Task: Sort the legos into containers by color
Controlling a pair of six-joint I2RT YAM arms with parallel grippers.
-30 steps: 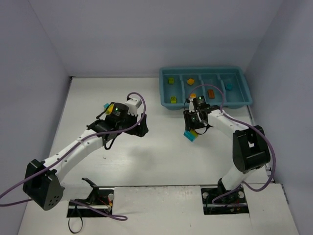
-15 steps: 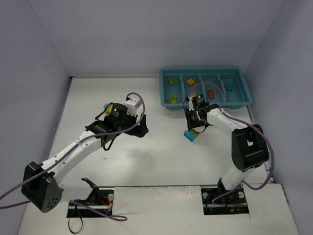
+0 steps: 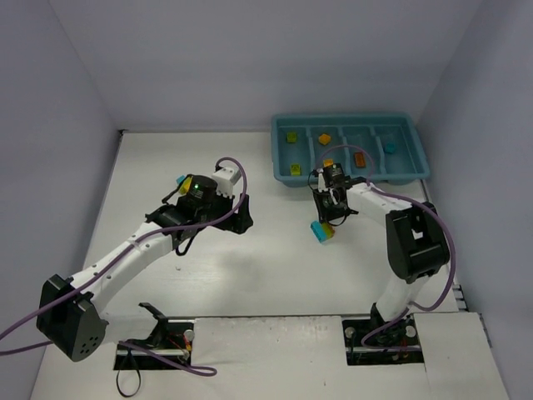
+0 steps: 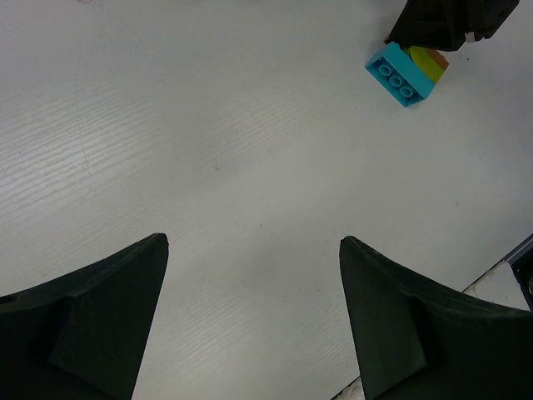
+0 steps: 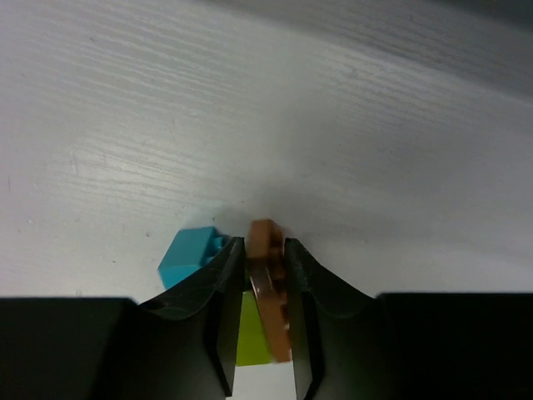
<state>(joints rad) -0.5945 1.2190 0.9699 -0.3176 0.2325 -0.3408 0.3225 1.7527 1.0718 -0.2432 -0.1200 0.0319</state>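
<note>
A small clump of legos lies on the white table: a cyan brick (image 3: 320,231) (image 5: 187,255), a green piece (image 5: 252,333) and a thin orange piece (image 5: 266,250). My right gripper (image 3: 331,210) (image 5: 265,243) points down over the clump, its jaws shut on the orange piece, with the cyan brick just outside the left finger. The left gripper (image 3: 240,218) (image 4: 254,242) hangs open over bare table, well left of the clump (image 4: 401,73). Another cyan-and-yellow clump (image 3: 183,180) lies behind the left arm. The teal tray (image 3: 350,121) holds green, yellow, orange and cyan legos in its containers.
The tray stands at the back right, close behind my right gripper. Grey walls enclose the table on three sides. Purple cables loop off both arms. The left wrist view shows the table's near edge (image 4: 500,279) at lower right.
The right jaws have shut on the orange piece, and that gripper has lowered slightly. My left arm moved a little early on, then stayed still and open.
</note>
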